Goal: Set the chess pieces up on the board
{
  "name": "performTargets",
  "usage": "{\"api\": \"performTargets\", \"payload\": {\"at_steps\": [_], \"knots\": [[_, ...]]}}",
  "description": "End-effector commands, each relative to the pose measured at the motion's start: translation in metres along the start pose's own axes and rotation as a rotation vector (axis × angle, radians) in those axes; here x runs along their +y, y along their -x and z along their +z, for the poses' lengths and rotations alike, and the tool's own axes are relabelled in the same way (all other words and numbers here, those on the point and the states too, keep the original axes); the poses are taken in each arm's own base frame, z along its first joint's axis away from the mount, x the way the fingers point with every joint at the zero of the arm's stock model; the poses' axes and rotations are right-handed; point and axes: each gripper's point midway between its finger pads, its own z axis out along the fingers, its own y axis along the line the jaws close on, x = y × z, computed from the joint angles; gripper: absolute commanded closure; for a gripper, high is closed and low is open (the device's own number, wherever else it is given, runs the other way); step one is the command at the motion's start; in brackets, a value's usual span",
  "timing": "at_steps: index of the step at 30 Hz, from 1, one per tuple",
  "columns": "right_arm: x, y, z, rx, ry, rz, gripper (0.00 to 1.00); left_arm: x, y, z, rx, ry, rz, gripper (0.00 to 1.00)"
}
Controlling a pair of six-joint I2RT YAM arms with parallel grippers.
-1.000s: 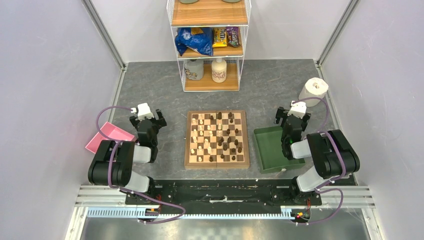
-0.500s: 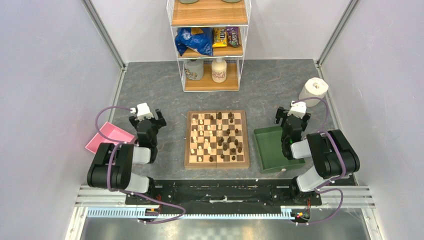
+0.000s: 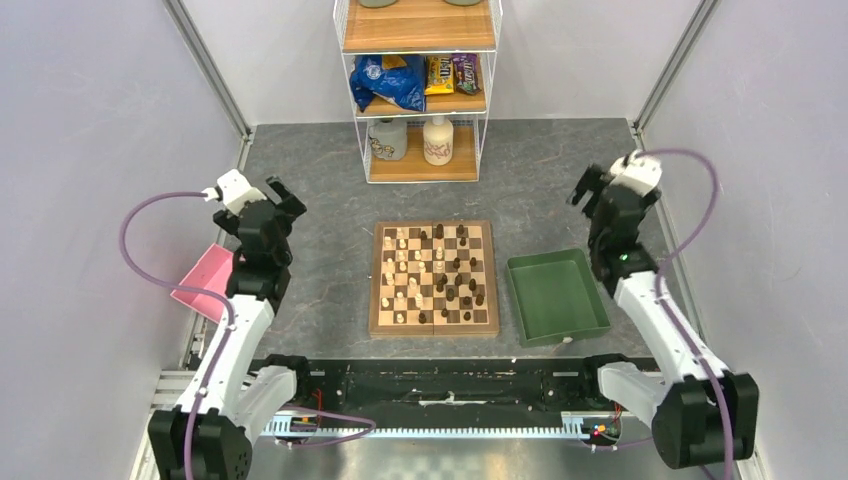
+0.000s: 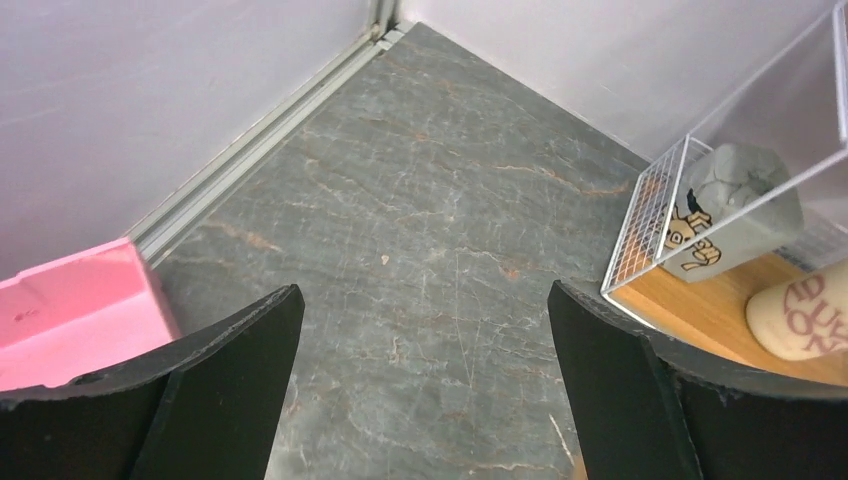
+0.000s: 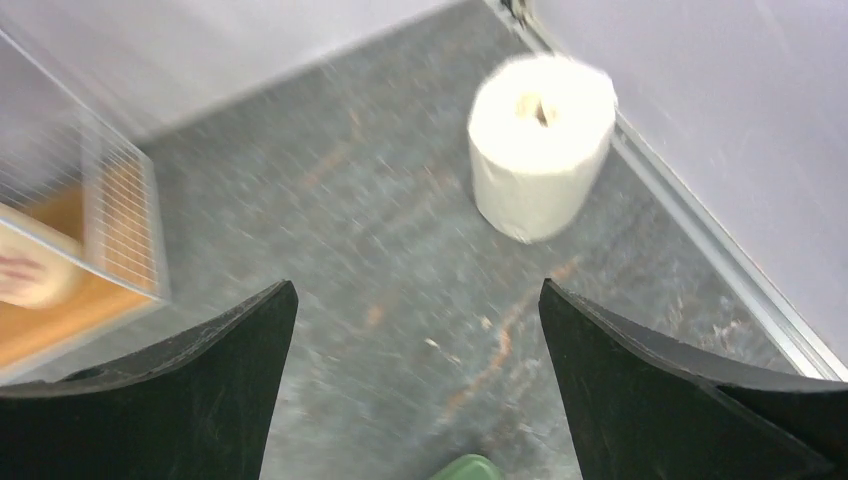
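Currently, left tool (image 4: 425,292) wide, empty, right tool (image 5: 415,290) wide, empty, chess pieces (image 3: 440,270) jumbled on board (image 3: 434,326).

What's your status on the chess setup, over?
Left gripper and right gripper open, empty, off to the sides. Chess pieces mixed across the board, not in ranks. Nothing blocking the board.

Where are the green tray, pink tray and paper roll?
Rectangular green plastic tray (image 3: 556,295): top view, bare floor.
Pink plastic tray (image 4: 70,318): left wrist view, side wall.
White toilet paper roll (image 5: 540,150): right wrist view, side.
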Motion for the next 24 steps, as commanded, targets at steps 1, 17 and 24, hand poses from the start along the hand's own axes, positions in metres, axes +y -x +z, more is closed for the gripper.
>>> {"api": "performTargets", "payload": {"at_steps": [1, 17, 24], "knots": [[-0.002, 0.017, -0.049, 0.293, -0.071, 0.143, 0.01, 0.032, -0.001, -0.030, 0.160, 0.207, -0.068, 0.00], [0.092, -0.009, -0.114, 0.661, 0.521, 0.058, 0.01, -0.024, -0.027, -0.057, 0.406, -0.102, -0.135, 0.00], [0.116, -0.031, -0.122, 0.675, 0.491, -0.106, 0.01, -0.032, -0.043, -0.036, 0.472, -0.079, -0.087, 0.00]]}}
